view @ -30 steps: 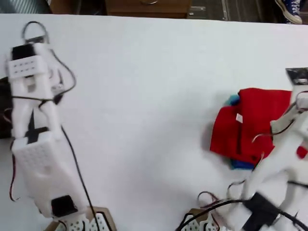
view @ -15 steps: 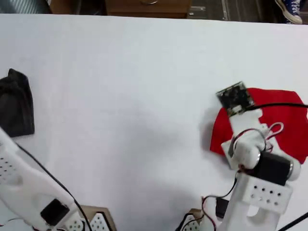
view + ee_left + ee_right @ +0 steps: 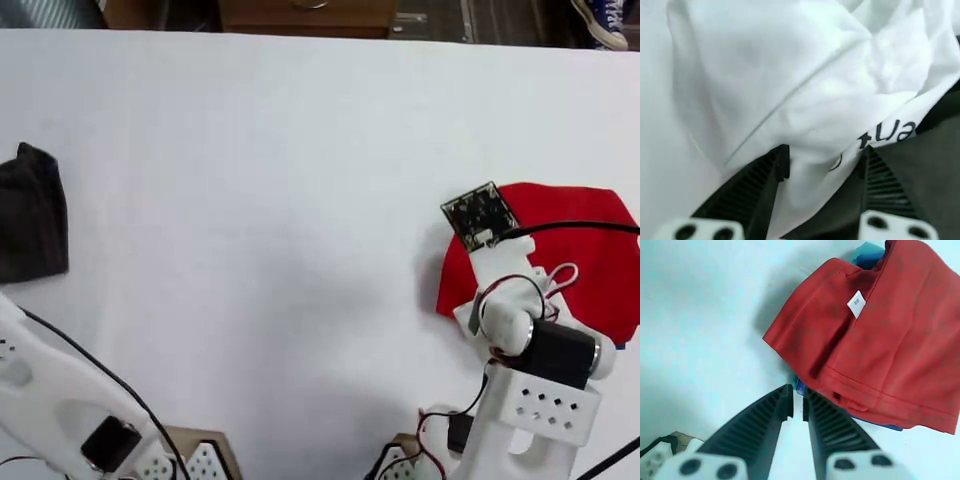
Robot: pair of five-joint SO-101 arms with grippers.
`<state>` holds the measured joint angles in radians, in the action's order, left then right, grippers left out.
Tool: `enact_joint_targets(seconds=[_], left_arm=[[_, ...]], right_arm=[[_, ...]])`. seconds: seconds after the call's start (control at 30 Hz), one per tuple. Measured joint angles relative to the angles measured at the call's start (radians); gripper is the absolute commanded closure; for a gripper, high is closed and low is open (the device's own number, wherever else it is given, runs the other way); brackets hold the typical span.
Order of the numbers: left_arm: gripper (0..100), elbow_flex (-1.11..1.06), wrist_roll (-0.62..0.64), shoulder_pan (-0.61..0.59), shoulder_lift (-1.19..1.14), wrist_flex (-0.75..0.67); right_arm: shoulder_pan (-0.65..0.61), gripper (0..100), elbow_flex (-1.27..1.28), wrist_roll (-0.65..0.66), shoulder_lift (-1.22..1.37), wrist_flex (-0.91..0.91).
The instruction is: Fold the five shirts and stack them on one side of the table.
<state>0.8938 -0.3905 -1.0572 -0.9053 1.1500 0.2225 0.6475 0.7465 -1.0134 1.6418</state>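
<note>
We're seeing the left hand [image 3: 823, 159] sitting spread around a white shirt [image 3: 780, 75]; the right hand [image 3: 798, 401] is hovering pressed together just beside the red shirt [image 3: 880, 340], at the right edge of the bench [image 3: 300, 150].

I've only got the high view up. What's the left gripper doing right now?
Observer: The left gripper is open around a bunched white shirt.
Operator: And the right gripper, is it holding anything?
Observer: No. The right gripper is shut and empty, right beside the edge of the red shirt.
Operator: Anything underneath that red one?
Observer: Yes, blue fabric pokes out from under its hem.
</note>
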Motion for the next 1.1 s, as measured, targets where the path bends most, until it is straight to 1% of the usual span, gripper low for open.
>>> enact_joint_targets(seconds=[0.1, 0.13, 0.17, 0.27, 0.4, 0.5, 0.6, 0.67, 0.73, 0.83, 0.9, 0.97, 1.1], left_arm=[[98, 0.0, -0.071, 0.0, 0.0, -0.005], [99, 0.0, -0.081, 0.0, 0.0, -0.005], [97, 0.0, -0.089, 0.0, 0.0, -0.005], [98, 0.006, -0.091, 0.0, 0.0, 0.011], [98, 0.083, -0.025, -0.002, -0.002, 0.077], [98, 0.184, 0.058, 0.012, -0.002, 0.198], [98, 0.31, 0.152, 0.091, 0.0, 0.368], [98, 0.4, 0.192, 0.172, 0.003, 0.499], [98, 0.448, 0.215, 0.264, 0.026, 0.586], [98, 0.45, 0.224, 0.377, 0.08, 0.615], [98, 0.413, 0.224, 0.423, 0.127, 0.62], [98, 0.364, 0.224, 0.468, 0.178, 0.62], [98, 0.273, 0.226, 0.586, 0.313, 0.62]], right_arm=[[0.0, 95.0, 0.0, 0.0, 0.0, 0.003], [0.0, 95.0, 0.0, 0.0, 0.0, 0.003], [0.0, 95.0, 0.002, 0.0, 0.0, 0.003], [0.0, 95.0, 0.002, 0.0, 0.0, 0.003], [0.0, 95.0, 0.002, 0.0, 0.0, 0.003], [0.0, 95.0, 0.003, 0.0, 0.0, -0.006], [-0.002, 95.0, 0.018, 0.0, 0.0, -0.037], [-0.002, 95.0, 0.043, 0.0, 0.0, -0.058], [-0.002, 95.0, 0.078, 0.0, 0.0, -0.08], [-0.002, 95.0, 0.132, 0.0, 0.0, -0.101], [0.012, 95.0, 0.153, 0.0, 0.0, -0.114], [0.048, 95.0, 0.163, 0.0, 0.0, -0.14], [0.16, 95.0, 0.167, 0.0, 0.0, -0.21]])
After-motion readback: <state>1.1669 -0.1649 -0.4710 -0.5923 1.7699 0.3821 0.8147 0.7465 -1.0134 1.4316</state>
